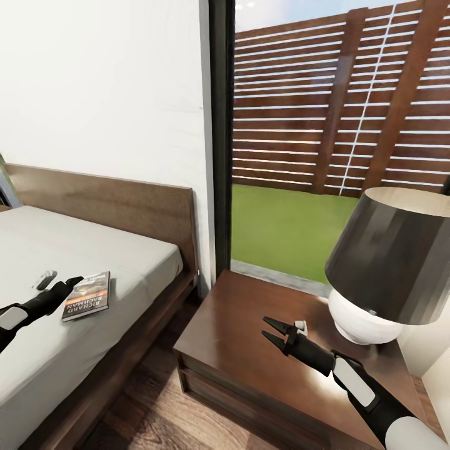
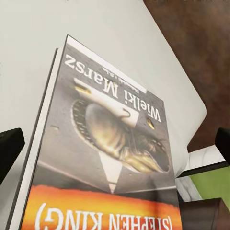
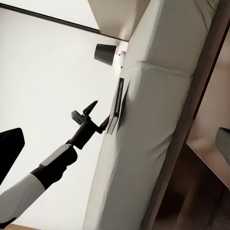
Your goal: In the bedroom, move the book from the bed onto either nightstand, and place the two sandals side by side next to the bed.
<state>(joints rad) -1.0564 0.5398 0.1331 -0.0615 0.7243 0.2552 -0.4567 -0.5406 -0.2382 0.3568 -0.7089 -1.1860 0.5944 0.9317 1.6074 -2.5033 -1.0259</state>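
Book lies on bed, between released left end effector's fingers.

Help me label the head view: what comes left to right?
Left gripper → book → headboard → window frame → right gripper → lamp.

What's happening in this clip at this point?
The robot stands at the corner of the bed, by the nightstand. Its left gripper reaches over the mattress, open, with its tips right at the near edge of the book, which lies flat on the bed and is not lifted. The right gripper hovers open over the nightstand top, beside the lamp, holding nothing. The book has not yet been moved.
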